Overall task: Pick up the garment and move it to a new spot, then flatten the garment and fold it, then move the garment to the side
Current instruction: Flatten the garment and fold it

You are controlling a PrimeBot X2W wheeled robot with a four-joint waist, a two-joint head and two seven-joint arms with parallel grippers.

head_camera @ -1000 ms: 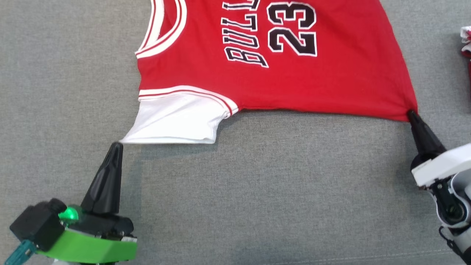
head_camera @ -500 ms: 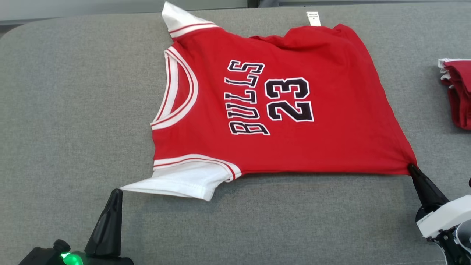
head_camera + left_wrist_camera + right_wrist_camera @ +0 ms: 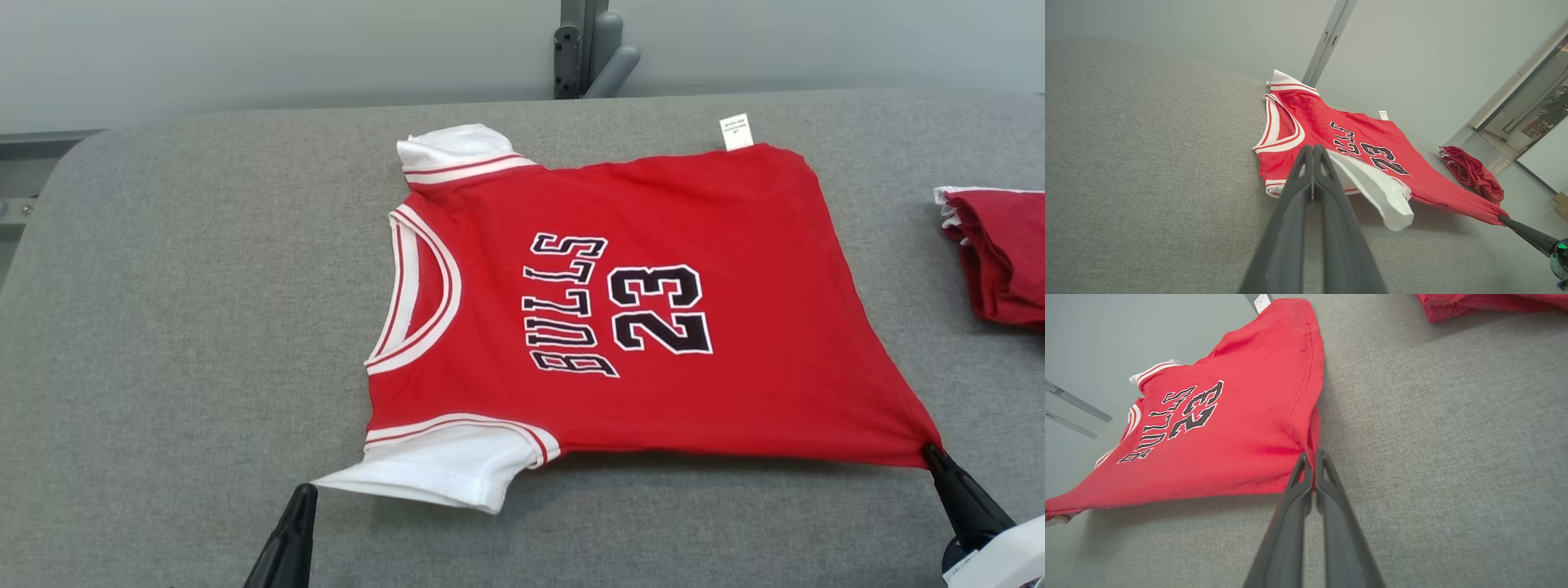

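Jersey (image 3: 735,376) lies print side up at frame centre on the grey desk (image 3: 204,286), neckline toward the left, hem toward the right.

- Left gripper (image 3: 304,492), lower left: pinched shut on the tip of the near white sleeve (image 3: 441,469).
- Right gripper (image 3: 931,451), lower right: pinched shut on the near hem corner.
- Near edge hangs taut between my two pinches, with a shadow beneath it, so it is slightly off the desk.

Change over the last second: the whole head picture has slid downward. That is my camera tilting, but the cloth is travelling too, and both pinches sit on the same corners as before. Half a second ago the far hem showed a rumpled ridge. Now that edge lies flat, with the label (image 3: 735,132) poking out at upper right.

Judgement: the spreading pull has worked and flattening is nearly done. Only the near edge needs laying down before folding.

Second red garment (image 3: 1000,261) sits at the right edge, apart from the jersey.
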